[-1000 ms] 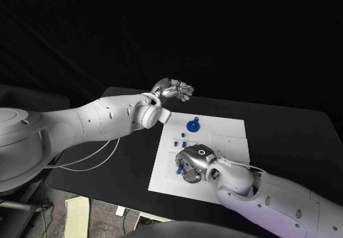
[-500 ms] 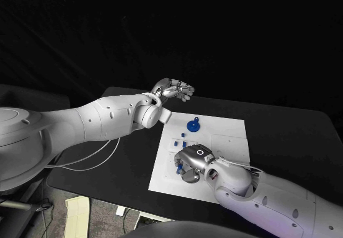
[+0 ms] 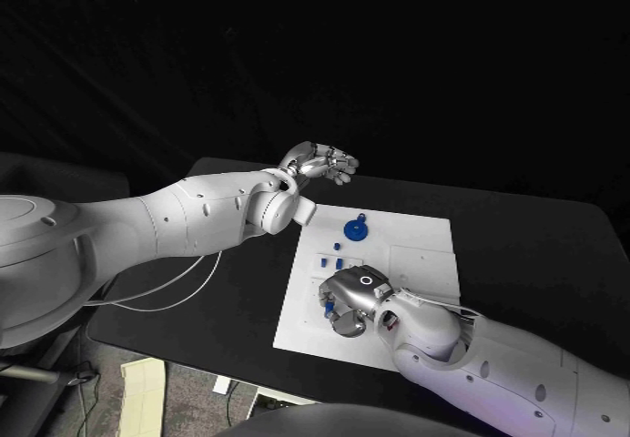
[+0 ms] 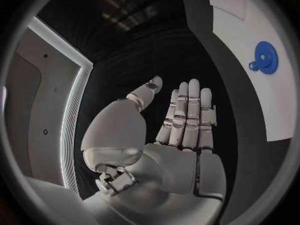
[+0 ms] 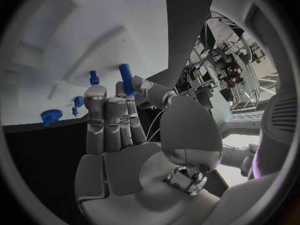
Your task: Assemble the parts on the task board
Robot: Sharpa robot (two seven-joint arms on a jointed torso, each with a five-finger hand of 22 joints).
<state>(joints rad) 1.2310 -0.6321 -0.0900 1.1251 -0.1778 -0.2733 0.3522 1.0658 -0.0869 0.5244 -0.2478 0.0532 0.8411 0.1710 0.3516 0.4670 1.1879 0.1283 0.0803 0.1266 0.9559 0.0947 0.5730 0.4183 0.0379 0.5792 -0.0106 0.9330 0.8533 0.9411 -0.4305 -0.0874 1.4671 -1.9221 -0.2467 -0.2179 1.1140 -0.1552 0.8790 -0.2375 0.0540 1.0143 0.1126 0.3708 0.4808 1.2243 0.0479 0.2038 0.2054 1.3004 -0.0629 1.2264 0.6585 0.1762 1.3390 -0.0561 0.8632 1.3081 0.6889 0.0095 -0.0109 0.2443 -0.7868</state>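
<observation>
With the left robot hand (image 3: 320,164) held spread and empty over the table's far edge, the peg (image 5: 127,79) pinched by the right robot hand (image 3: 350,296) above the board's (image 3: 421,238) near-left part should be lowered upright, gently.

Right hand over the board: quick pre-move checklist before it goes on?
1. Right hand is over the near part of the white board: ok.
2. Blue peg sits at its fingertips, gripped: ok.
3. Left hand is off the board, past its far corner, holding nothing: ok.
4. Blue gear lies on the far part of the board, apart from both hands: ok.
5. Small blue pieces stand just beyond the right hand, close to its path: not ok.
</observation>
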